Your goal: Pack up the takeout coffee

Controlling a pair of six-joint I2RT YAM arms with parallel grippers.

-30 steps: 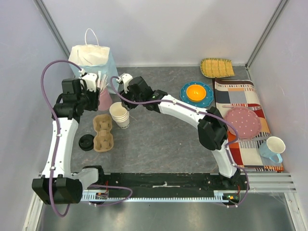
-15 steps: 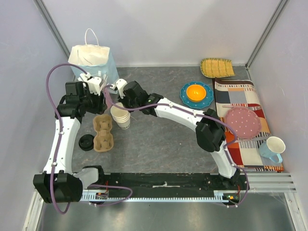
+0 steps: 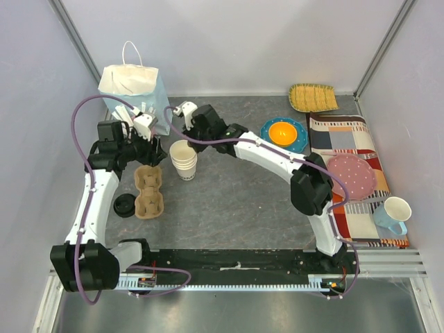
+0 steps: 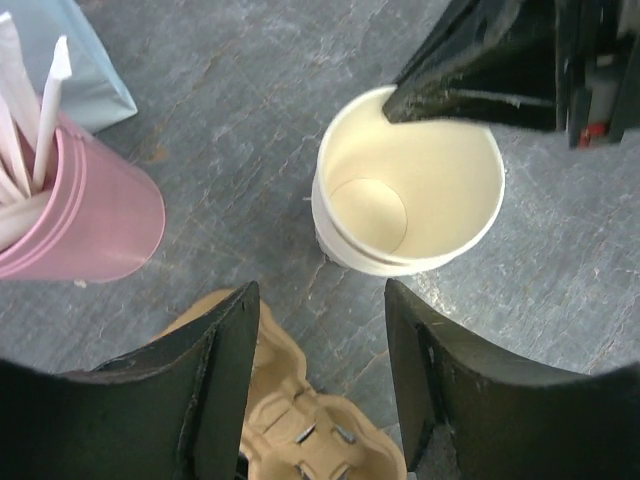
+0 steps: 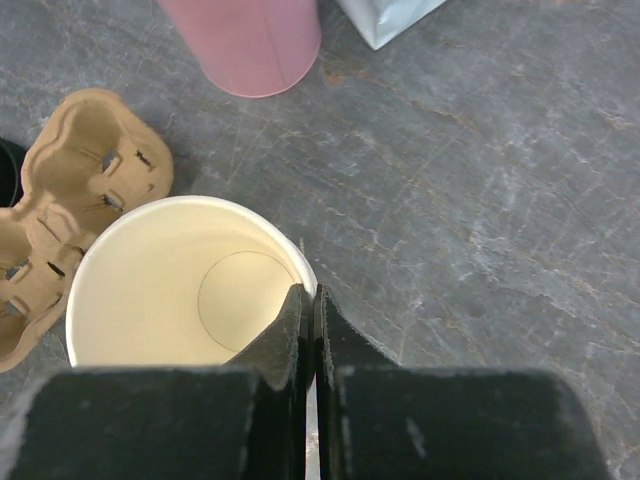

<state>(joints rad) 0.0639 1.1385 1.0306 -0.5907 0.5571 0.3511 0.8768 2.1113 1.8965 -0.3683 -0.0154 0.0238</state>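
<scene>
Tightly, black right fingers (image 5: 287, 345) pinch round cream paper cups (image 5: 150, 290).

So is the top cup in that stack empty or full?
Empty. Both wrist views look straight down into the top cup, and its bare cream bottom shows, with no liquid inside.

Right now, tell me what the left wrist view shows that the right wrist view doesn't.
Only the left wrist view: the white sticks in the pink cup, the left gripper open above the carrier, and the right gripper seen from outside at the rim of the paper cup stack. Only the right wrist view: a sliver of the black lid at the left edge, and the right fingers shut on that rim, one inside the cup. Both: cup stack, pink cup, carrier, bag corner, grey table.
</scene>
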